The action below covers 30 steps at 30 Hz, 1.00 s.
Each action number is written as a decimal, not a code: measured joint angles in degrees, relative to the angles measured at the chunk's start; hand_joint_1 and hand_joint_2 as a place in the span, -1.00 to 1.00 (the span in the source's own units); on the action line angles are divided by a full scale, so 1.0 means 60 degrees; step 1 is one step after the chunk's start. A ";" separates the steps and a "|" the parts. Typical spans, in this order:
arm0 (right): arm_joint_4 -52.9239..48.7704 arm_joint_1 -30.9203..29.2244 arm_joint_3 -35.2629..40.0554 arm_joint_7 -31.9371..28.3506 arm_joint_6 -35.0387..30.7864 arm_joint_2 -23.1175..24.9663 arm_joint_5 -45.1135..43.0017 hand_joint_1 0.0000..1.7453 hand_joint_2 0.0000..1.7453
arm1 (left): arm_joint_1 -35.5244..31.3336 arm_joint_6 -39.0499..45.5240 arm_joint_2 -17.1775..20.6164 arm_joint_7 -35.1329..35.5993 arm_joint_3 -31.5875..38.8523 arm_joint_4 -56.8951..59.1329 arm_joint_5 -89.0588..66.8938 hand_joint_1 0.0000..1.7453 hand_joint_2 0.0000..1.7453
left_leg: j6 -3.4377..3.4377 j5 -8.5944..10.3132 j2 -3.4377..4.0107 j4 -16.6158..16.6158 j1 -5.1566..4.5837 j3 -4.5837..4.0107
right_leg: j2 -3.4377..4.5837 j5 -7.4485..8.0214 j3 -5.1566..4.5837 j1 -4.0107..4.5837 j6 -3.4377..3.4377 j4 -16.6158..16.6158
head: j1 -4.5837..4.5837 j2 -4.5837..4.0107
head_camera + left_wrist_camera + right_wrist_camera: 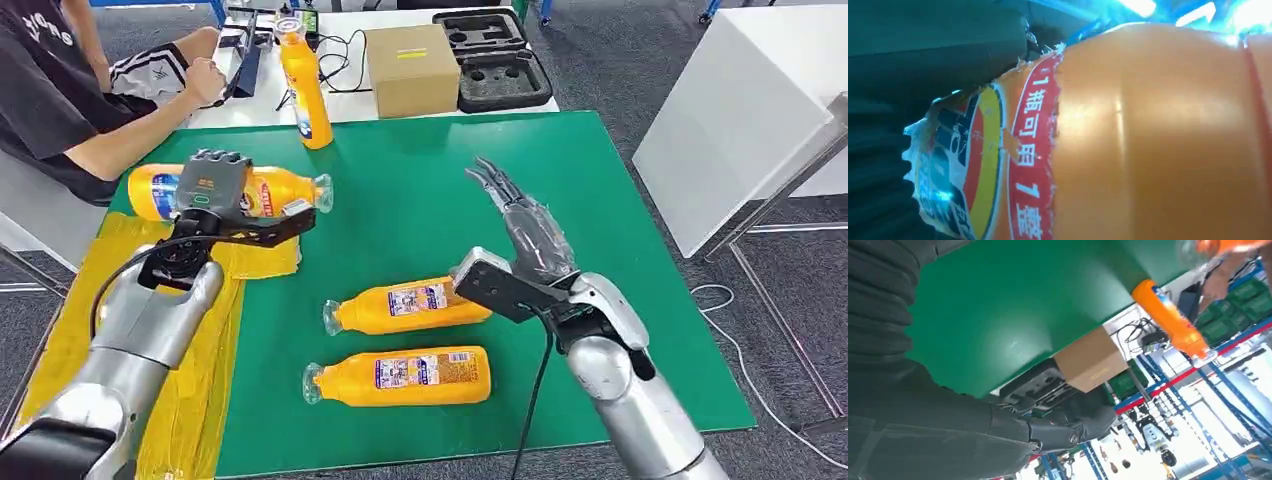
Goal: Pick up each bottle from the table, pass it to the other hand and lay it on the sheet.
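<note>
The left hand (215, 190) is gripping an orange plastic bottle (275, 190), its long axis level across the frame's upper left, over the yellow sheet (190, 400); the right hand (520, 225) is hovering empty, fingers spread, farther right.

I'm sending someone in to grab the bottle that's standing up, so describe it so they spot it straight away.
Start at the green mat covering the table and go to its far edge, just left of the brown cardboard box. The upright orange bottle stands there on its base. The other three orange bottles all lie on their sides, one of them held in the left robot hand.
</note>
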 measured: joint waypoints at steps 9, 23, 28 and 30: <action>0.0175 -0.0107 -0.0007 0.0087 0.0014 -0.0255 0.0073 -1.00 1.00 | -0.0547 -0.1107 0.0496 -0.0654 -0.0084 0.2029 0.0241 1.00 1.00 | -0.0002 0.0000 -0.0001 0.0000 0.0001 -0.0003 | 0.0001 -0.0001 -0.0001 0.0000 -0.0001 0.0003 | -0.0004 0.0000; 0.0561 -0.0147 -0.0131 0.0117 0.0015 -0.0554 -0.0139 -1.00 1.00 | -0.0511 -0.1588 0.1348 -0.2277 -0.0332 0.3372 0.1334 1.00 1.00 | -0.0002 0.0001 -0.0006 0.0000 0.0002 -0.0004 | 0.0005 -0.0001 -0.0001 0.0000 -0.0001 0.0003 | 0.0000 0.0000; 0.0634 -0.0151 -0.0149 0.0117 0.0015 -0.0550 -0.0142 -1.00 1.00 | -0.0485 -0.1617 0.1410 -0.2310 -0.0412 0.3456 0.1402 -0.82 1.00 | -0.0002 0.0001 -0.0006 0.0000 0.0001 -0.0005 | 0.0005 -0.0001 -0.0002 0.0000 -0.0001 0.0003 | 0.0000 0.0000; 0.0721 -0.0201 -0.0160 0.0117 0.0014 -0.0550 -0.0142 -1.00 1.00 | -0.0479 -0.1613 0.1410 -0.2368 -0.0463 0.3503 0.1494 -1.00 1.00 | -0.0002 0.0001 -0.0008 0.0000 0.0001 -0.0006 | 0.0005 -0.0001 -0.0002 0.0000 -0.0001 0.0002 | 0.0000 0.0000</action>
